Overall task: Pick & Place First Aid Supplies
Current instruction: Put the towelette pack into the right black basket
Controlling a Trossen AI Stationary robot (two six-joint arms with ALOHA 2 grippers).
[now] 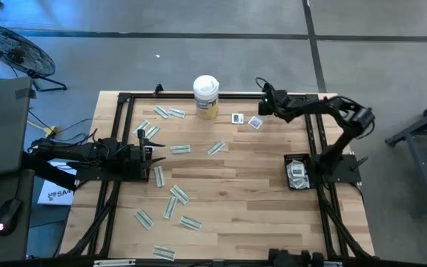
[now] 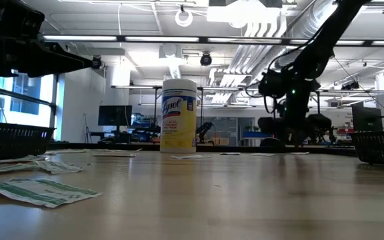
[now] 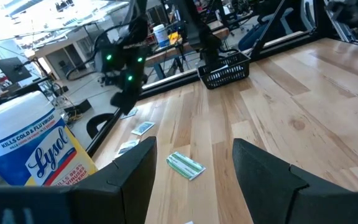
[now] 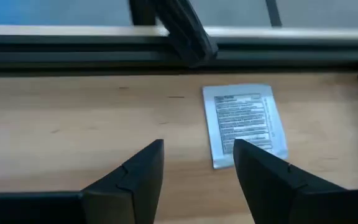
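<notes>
First aid packets lie flat over the wooden table (image 1: 258, 159): green-white strips (image 1: 179, 194) near the middle and left, and two white squares (image 1: 245, 120) near the far edge. My right gripper (image 1: 262, 102) hangs open over the far edge near those squares. In its wrist view a white printed packet (image 4: 241, 121) lies flat just ahead of the open gripper (image 4: 197, 165), partly behind one finger. My left gripper (image 1: 151, 152) waits open at the table's left, level above the wood; a strip (image 3: 185, 165) lies ahead of its fingers (image 3: 194, 171).
A white-lidded yellow-labelled canister (image 1: 206, 96) stands at the far edge, left of my right gripper. A black basket (image 1: 297, 173) holding packets sits at the right by the right arm's base. A black frame rail (image 4: 166, 46) runs along the far edge, close behind the printed packet.
</notes>
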